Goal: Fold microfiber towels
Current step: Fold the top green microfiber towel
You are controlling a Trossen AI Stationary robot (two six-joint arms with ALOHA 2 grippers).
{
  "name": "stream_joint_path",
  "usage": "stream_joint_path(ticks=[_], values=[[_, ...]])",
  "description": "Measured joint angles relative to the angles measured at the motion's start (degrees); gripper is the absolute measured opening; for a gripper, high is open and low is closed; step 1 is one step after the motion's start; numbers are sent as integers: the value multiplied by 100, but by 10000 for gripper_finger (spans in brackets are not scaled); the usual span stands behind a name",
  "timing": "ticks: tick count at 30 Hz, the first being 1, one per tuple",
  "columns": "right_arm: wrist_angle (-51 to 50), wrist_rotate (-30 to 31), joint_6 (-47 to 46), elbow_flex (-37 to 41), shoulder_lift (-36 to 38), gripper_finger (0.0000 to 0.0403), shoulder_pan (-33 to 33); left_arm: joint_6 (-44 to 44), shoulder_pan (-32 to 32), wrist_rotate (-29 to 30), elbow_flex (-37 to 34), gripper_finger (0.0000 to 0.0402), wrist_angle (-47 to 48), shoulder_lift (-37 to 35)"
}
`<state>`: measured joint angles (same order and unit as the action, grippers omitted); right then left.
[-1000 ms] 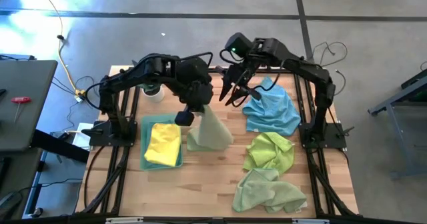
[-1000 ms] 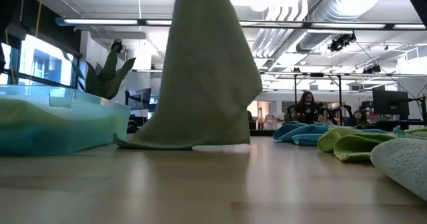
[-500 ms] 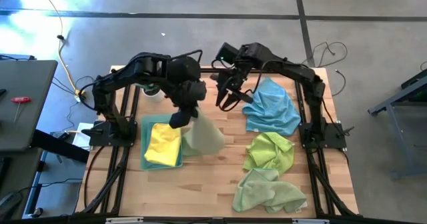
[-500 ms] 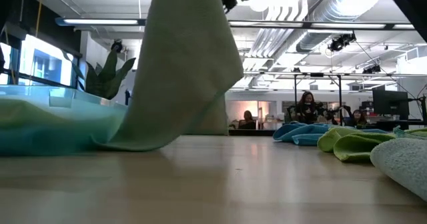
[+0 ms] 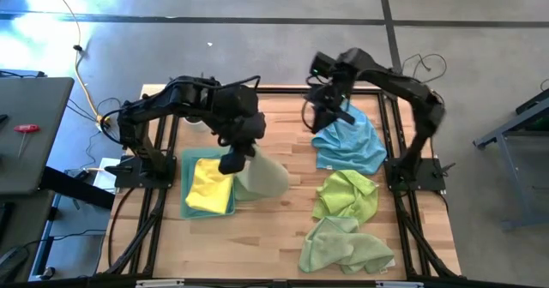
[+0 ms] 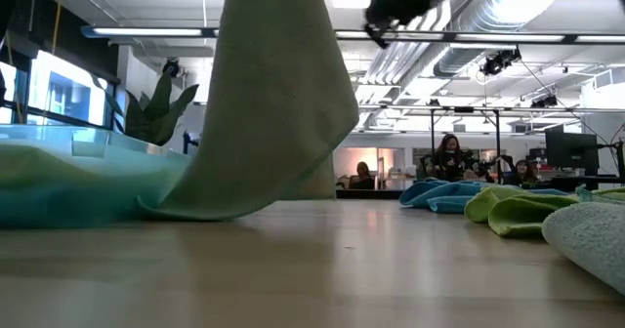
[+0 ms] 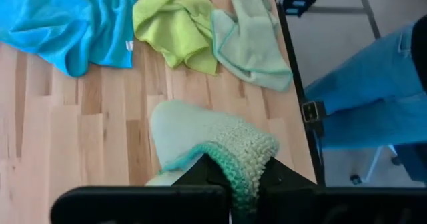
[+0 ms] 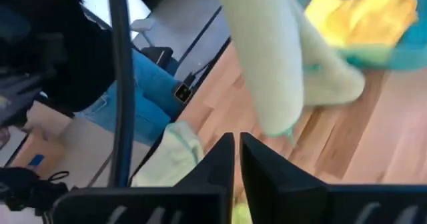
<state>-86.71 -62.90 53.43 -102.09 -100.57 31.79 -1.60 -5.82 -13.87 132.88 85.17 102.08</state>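
Your table (image 5: 257,228) carries a teal tray (image 5: 190,161). Just right of the tray hangs the pale towel (image 5: 266,175), hem dragging the wood, pinched in your left gripper (image 5: 233,161). Farther right, above the blue towel (image 5: 352,142), your right gripper (image 5: 324,121) has its fingers pressed together, empty.

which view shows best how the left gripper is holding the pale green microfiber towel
The left wrist view: the left gripper is shut on a bunched edge of the pale green microfiber towel. The high view shows it draping from the gripper to the table; the low view shows only hanging cloth.
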Motion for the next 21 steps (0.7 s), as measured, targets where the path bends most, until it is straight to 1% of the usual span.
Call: stream_joint_path(ticks=[2, 3, 4, 5, 6, 9, 10, 11, 12, 13, 14, 17, 19, 21], values=[[479, -66, -268, 847, 607, 6, 80, -159, -9, 164, 0, 0, -235, 14], [882, -57, -507, 1283, 934, 3, 102, -270, -11, 238, 0, 0, -360, 22], [1390, 57, -869, 1741, 1255, 2, 122, -395, -17, 254, -2, 0, -476, 28], [1996, 362, -1370, 2163, 1530, 1, 121, -538, -16, 252, -2, 0, -616, 54], [2756, 893, -1998, 2601, 1840, 1, 112, -709, -15, 252, -2, 0, -786, 85], [5203, 3098, -3981, 3779, 2689, 0, -22, -1403, 15, 220, -2, 0, -1003, 207], [5930, 3728, -4518, 4148, 2899, 0, -64, -1668, 35, 153, -2, 0, -1034, 256], [6529, 4119, -4939, 4504, 3081, 0, -98, -1911, 49, 13, -2, 0, -1006, 310], [7042, 4277, -5258, 4827, 3226, 0, -120, -2133, 69, -161, -2, 0, -955, 374], [7613, 4254, -5537, 5102, 3350, 0, -145, -2335, 92, -358, -2, 0, -905, 437], [8184, 4066, -5797, 5334, 3454, 0, -153, -2490, 124, -532, -2, 0, -819, 505], [9539, 3127, -6531, 5813, 3543, 1, -162, -2790, 194, -1046, -2, 0, -360, 719], [10011, 2581, -6899, 5996, 3449, 11, -217, -2823, 232, -1338, -2, 0, 130, 892], [10181, 2328, -6985, 6019, 3314, 31, -377, -2750, 258, -1493, -7, 0, 565, 1083]])
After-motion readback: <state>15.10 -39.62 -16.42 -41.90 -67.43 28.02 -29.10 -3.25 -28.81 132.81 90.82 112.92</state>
